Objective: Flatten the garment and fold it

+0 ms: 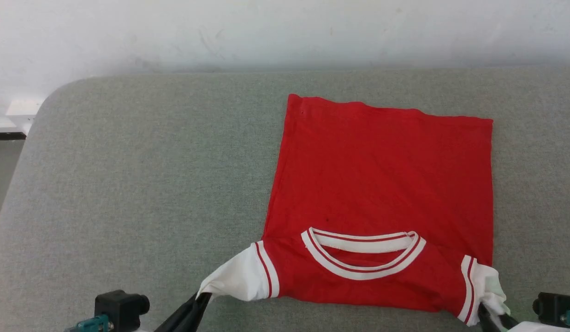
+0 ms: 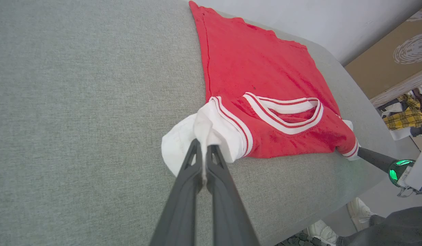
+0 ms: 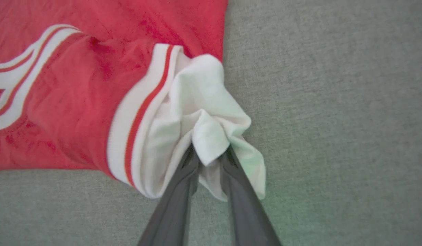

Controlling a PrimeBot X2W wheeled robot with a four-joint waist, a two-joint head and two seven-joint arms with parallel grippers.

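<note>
The garment, a red jersey T-shirt with white sleeves and a striped collar, lies on the grey padded table. Its collar end is folded over toward me and its hem is at the far side. My left gripper is shut on the tip of the left white sleeve, the fingers pinching a fold. My right gripper sits at the right sleeve. Its fingers stand slightly parted, with a bunched fold of white cloth between them. The garment's front print is hidden.
A pale wall runs behind the table. The table's rounded left corner drops to the floor. In the left wrist view a cardboard box, a pile of clothes and a person's white shoes lie past the table's right edge.
</note>
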